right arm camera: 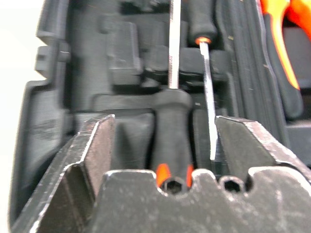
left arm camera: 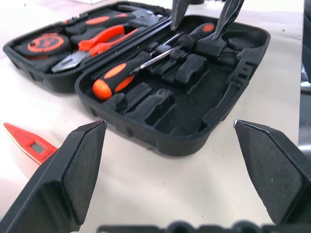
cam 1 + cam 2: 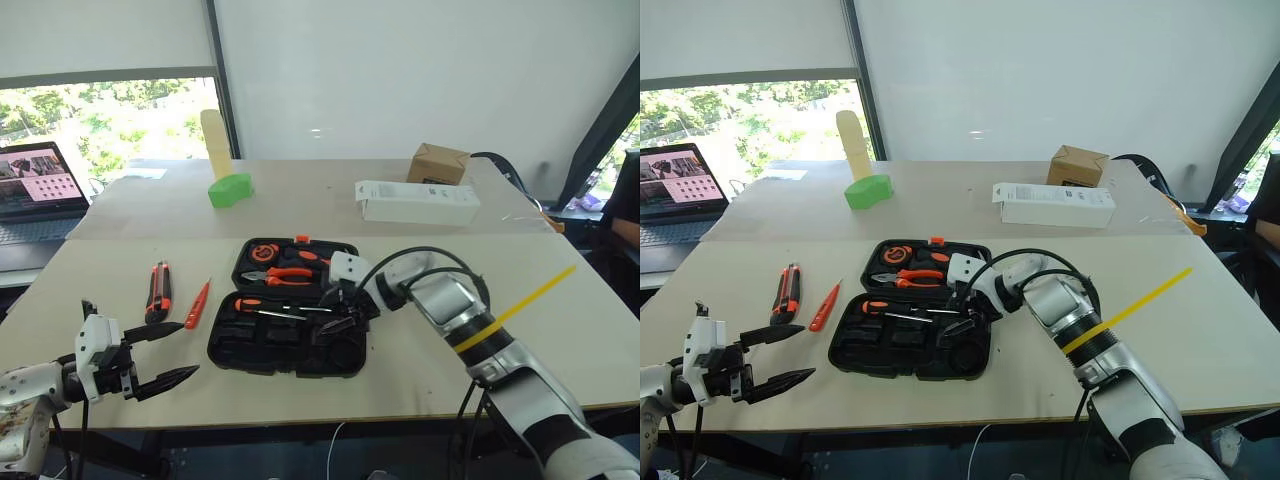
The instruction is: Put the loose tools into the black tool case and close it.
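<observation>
Right wrist view: my right gripper [image 1: 165,145] fingers spread either side of two screwdrivers [image 2: 146,60] lying in open black tool case [image 3: 255,350]. Left gripper [image 3: 160,355] spread wide beside utility knife [image 3: 158,290], tester screwdriver [image 3: 197,304].

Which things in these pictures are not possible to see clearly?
- Small black tape roll: I cannot find it; the right end effector covers part of the black tool case in the eye views.
- Handle of the near screwdriver: its end is hidden behind the end effector body in the right wrist view.
- Tester screwdriver: cut off by a left finger in the left wrist view.
</observation>
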